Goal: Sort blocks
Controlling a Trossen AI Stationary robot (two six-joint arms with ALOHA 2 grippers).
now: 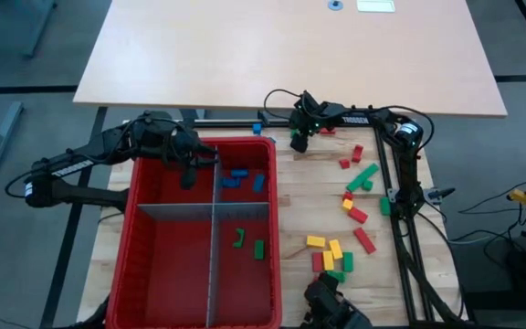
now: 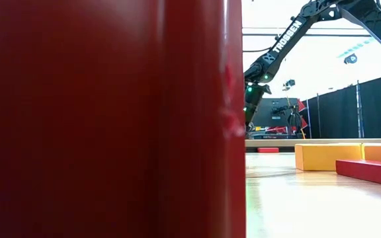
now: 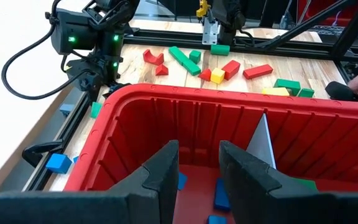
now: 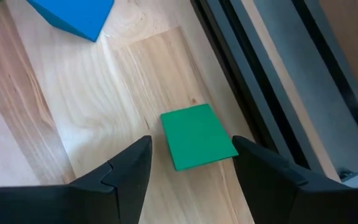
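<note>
Red bin (image 1: 144, 238): two greens (image 1: 249, 243) in one cell, blues (image 1: 240, 178) in next. Loose blocks (image 1: 350, 215) beside bin, mostly unsorted. Left gripper (image 1: 188, 171) spread, empty, over bin. Right gripper (image 4: 191, 165) spread around green block (image 4: 197, 135) at far edge.

- Small red, green and yellow rectangular blocks (image 1: 352, 203) lie scattered flat on the wooden surface, at 3 o'clock.
- Blue blocks (image 1: 237, 178) and two green blocks (image 1: 258, 249) lie inside compartments.
- One flat green block (image 4: 197, 136) lies between the right gripper's fingers.
</note>
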